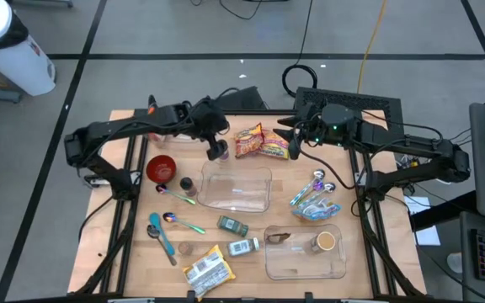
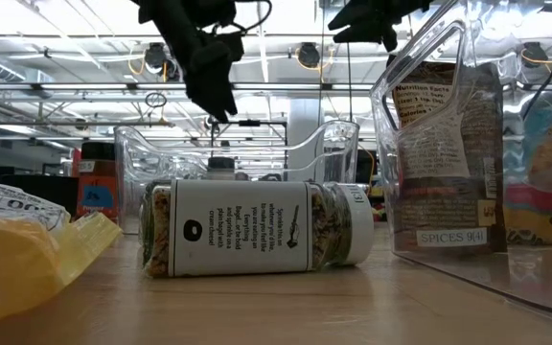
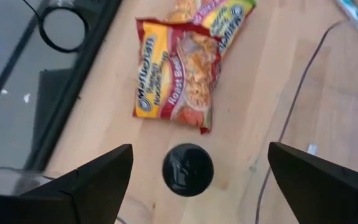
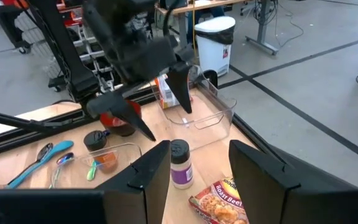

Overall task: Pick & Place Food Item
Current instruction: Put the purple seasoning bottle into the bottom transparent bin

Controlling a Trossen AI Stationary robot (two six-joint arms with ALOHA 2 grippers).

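- Both arms dark, near black, slim jointed links.
- Right arm: small green light near wrist.
- Left tool: two dark, wedge-shaped fingers.
- Right tool: matching black fingers.

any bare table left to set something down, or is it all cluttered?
Bare wood along the left edge, beside the red bowl and blue spoon. The middle clear tray looks empty. Crowded: between that tray and the front tray, and by the ramen packets.
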